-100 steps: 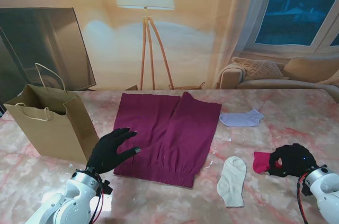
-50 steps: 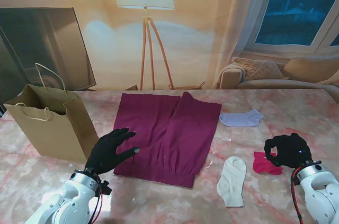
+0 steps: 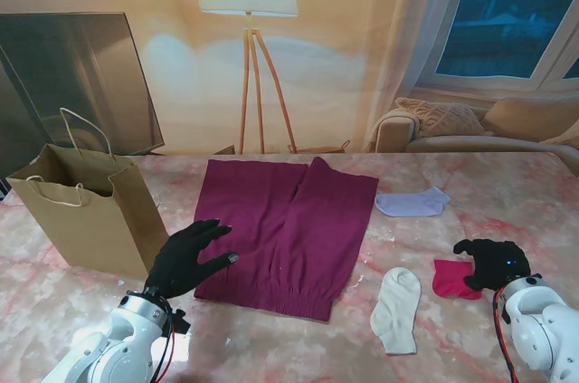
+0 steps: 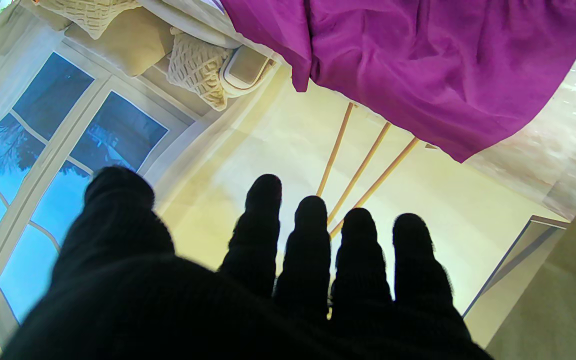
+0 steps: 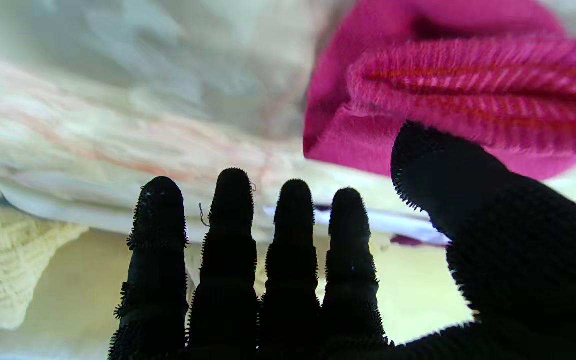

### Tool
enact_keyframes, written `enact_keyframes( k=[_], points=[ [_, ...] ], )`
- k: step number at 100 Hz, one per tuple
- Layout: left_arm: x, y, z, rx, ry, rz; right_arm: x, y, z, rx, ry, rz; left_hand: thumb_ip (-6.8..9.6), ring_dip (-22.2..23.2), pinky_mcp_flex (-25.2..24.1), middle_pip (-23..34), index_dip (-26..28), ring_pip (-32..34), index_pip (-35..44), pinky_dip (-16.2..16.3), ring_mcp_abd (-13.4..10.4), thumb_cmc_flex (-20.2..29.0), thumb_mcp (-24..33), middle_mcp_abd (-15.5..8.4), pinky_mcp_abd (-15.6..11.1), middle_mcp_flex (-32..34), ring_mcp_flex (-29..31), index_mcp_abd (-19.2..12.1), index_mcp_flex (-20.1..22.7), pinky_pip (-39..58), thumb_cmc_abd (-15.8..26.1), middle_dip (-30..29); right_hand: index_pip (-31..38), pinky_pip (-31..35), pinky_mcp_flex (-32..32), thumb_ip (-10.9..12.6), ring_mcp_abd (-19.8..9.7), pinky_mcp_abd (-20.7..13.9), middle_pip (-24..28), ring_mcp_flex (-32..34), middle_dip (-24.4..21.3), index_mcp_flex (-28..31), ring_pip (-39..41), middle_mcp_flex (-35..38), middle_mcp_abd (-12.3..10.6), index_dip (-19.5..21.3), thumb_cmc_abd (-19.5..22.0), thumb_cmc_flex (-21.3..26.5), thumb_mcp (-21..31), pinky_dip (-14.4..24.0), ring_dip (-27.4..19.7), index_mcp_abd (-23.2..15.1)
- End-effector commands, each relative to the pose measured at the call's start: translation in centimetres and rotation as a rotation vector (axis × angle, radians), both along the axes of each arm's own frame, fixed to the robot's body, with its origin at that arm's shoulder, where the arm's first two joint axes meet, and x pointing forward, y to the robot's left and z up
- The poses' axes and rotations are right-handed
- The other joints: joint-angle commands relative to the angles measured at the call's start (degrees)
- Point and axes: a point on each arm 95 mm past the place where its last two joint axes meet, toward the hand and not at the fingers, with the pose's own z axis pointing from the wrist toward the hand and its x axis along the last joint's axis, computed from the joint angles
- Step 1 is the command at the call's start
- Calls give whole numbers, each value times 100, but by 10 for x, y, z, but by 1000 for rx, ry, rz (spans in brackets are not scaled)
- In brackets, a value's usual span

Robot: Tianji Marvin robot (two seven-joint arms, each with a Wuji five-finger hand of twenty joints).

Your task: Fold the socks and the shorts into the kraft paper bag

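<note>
The maroon shorts (image 3: 289, 225) lie flat in the middle of the table, also showing at the top right of the left wrist view (image 4: 418, 65). My left hand (image 3: 187, 259) is open, its fingers (image 4: 310, 240) spread at the shorts' left edge near the waistband. The kraft paper bag (image 3: 86, 215) stands open just left of that hand. A folded pink sock (image 3: 449, 279) lies on the right; my right hand (image 3: 493, 261) is open beside it and holds nothing. In the right wrist view the thumb (image 5: 448, 170) sits close to the pink sock (image 5: 443, 90). A white sock (image 3: 396, 309) lies between the shorts and the pink sock.
A pale lavender sock (image 3: 412, 202) lies farther from me, right of the shorts. The table's front edge runs close to both forearms. A printed backdrop with a lamp and sofa stands behind the table.
My right hand has come off the pink sock and moved slightly left, leaving more of the sock showing. The left hand and shorts have not moved.
</note>
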Motion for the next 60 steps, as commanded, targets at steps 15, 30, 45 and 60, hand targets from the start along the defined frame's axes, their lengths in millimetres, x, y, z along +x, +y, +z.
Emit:
enact_keyframes(
  k=[15,30,45,60],
  points=[
    [-1,-1,-1,0,5,-3,0,2,-11,-32,12,-9,381,-49,-70,-137,37,-155,-105,-84,-152,-57,-117,16,-148,-263,-127,-77,-82,-55,184,-50,-200,-95,-18,-64,-93,-93,1388,-177,1117,-531,825,-155,-149,-360,-602,-480,74,197,668,552],
    [-1,-1,-1,0,8,-3,1,5,-15,-31,35,-8,380,-50,-74,-139,36,-159,-107,-88,-153,-59,-118,22,-161,-273,-138,-69,-86,-64,184,-51,656,179,101,-67,-42,-24,2181,-39,2578,1085,1774,680,-343,635,-746,-403,81,191,1487,-298],
    [-1,-1,-1,3,9,-1,4,11,-18,-8,-24,7,381,-51,-76,-139,36,-161,-107,-91,-154,-57,-117,17,-157,-276,-142,-67,-85,-69,179,-51,2435,746,332,-1115,-53,12,2217,52,3022,2399,2234,913,-368,1331,-840,386,-183,320,1775,-1693],
    [0,-1,-1,5,9,-1,4,21,-12,66,-81,22,383,-52,-84,-140,34,-163,-113,-92,-147,-42,-113,29,-145,-279,-151,-63,-97,-73,163,-51,2502,1060,642,-963,-31,134,975,483,1736,2553,1459,1074,-137,1520,-456,590,-191,373,988,-1938]
  ],
)
